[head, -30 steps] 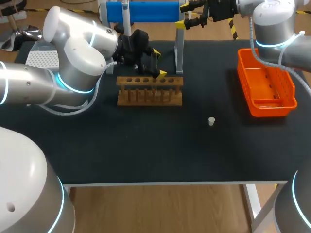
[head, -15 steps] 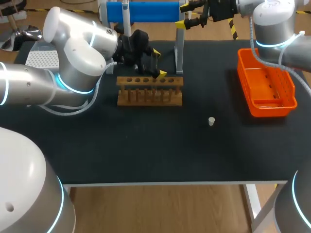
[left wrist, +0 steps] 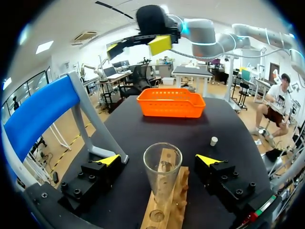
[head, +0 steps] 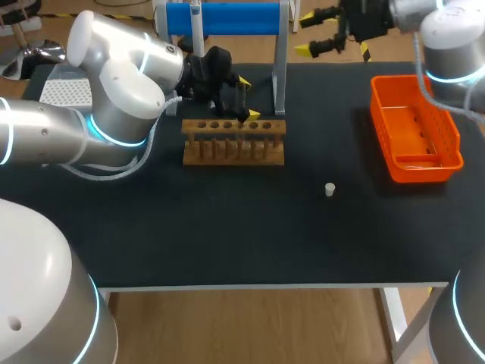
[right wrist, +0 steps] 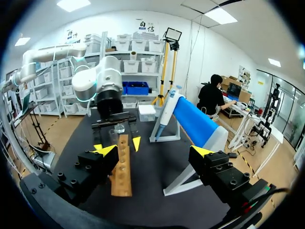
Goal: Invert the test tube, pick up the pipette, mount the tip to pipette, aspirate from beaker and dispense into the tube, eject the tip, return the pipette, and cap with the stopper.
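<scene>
Currently, the left gripper (left wrist: 158,160) is sitting at the wooden rack (head: 233,141) near the desk's far edge, its jaws spread either side of the upright test tube (left wrist: 162,174) without touching it. The right gripper (head: 306,36) is hovering over the far edge, jaws spread, holding nothing.

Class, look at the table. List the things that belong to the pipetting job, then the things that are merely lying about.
Belong to the job:
test tube, standing in the wooden rack
pipette, hanging on the blue stand
small white stopper

Lying about, since the task does not name it:
orange basket
</scene>
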You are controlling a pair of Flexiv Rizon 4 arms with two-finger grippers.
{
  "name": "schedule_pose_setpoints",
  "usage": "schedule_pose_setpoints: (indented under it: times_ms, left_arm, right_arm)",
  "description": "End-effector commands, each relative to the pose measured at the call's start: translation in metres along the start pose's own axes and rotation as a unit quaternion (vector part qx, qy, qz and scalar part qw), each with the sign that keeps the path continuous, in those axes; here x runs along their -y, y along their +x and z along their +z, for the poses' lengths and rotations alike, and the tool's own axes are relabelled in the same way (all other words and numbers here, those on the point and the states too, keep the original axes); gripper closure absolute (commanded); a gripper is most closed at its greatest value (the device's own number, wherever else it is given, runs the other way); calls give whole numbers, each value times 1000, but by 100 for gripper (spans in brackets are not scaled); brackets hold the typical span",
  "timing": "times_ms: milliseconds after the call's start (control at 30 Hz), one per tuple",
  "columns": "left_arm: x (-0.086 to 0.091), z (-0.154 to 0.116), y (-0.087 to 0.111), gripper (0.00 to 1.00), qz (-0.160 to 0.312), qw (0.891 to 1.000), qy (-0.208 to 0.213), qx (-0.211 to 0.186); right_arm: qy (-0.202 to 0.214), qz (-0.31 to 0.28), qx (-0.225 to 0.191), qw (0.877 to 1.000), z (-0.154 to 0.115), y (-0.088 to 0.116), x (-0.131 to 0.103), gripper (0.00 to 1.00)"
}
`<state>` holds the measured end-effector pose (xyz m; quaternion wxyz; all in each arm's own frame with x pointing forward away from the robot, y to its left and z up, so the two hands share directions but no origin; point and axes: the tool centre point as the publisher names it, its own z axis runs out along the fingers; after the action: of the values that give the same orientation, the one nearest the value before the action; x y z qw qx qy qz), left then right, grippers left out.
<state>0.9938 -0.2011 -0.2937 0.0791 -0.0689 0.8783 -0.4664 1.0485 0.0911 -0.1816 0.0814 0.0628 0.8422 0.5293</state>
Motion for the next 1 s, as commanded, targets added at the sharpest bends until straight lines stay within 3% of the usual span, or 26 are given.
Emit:
schedule_pose_setpoints:
  times_ms: [33,267,633,867,1000]
  left_arm:
    - [0,-1,0,0,0,1000,-1,-2]
    - [0,-1,0,0,0,1000,-1,-2]
    - [0,-1,0,0,0,1000,-1,-2]
    - [0,-1,0,0,0,1000,-1,-2]
    - [0,-1,0,0,0,1000,-1,-2]
  right_arm:
    - [-7,10,31,999,-76,64,14,0]
    - [1,37,36,999,-114,120,55,0]
    - [20,47,16,999,-110,193,129,0]
    - [13,19,16,1000,-94,201,169,0]
    - [13,10,24,1000,-90,199,174,0]
